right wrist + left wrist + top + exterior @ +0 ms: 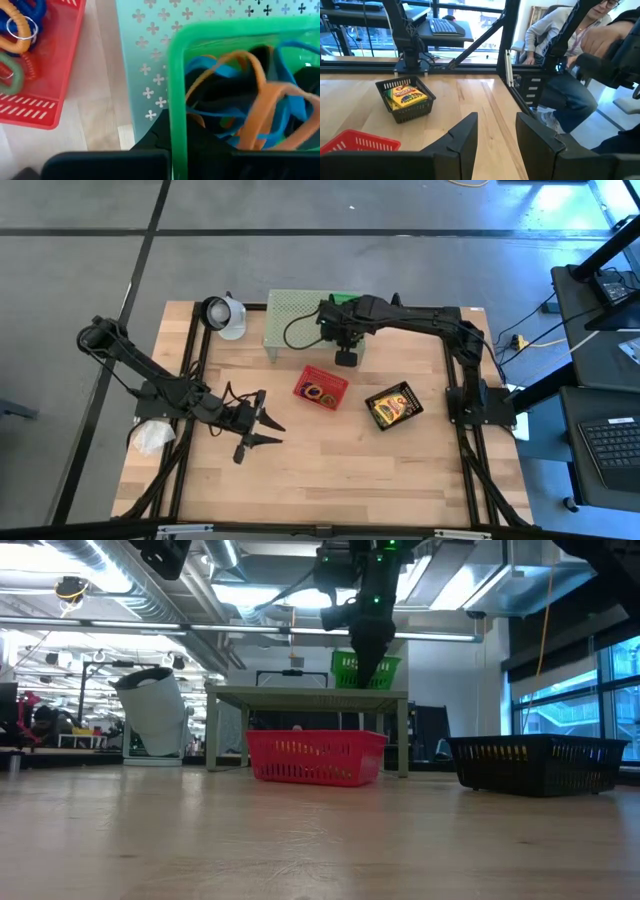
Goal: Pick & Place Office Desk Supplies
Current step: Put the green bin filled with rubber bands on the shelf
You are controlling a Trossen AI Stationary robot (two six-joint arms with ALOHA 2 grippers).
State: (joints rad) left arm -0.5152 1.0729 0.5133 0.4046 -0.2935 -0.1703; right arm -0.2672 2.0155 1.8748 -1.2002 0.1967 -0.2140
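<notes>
Jaws first: the right gripper (345, 357) is clamped tight on the near wall of a green basket (240, 100), one finger outside the rim and one inside, with the basket standing on the pale green shelf (290, 320) at the far side of the table (320, 470). The left gripper (262, 430) hovers high over bare wood on the left half of the table, its jaws partly open and holding nothing.

The step in hand looks like letting go of this basket on the shelf. To do it well, the right arm should open its jaws and release the basket where it stands on the shelf, and keep the basket level, since a one-wall pinch lets it swing and spill.

A red basket (320, 387) sits just in front of the shelf, holding coiled rings in orange, blue and green (17, 35). A black basket (393, 404) lies to its right with yellow boxes (405, 95) inside. Either would be a plausible next target.

Smallest are the loops (250, 100) filling the green basket, blue, orange and black, tangled together. They may snag on the inner finger, so open fully before withdrawing.
</notes>
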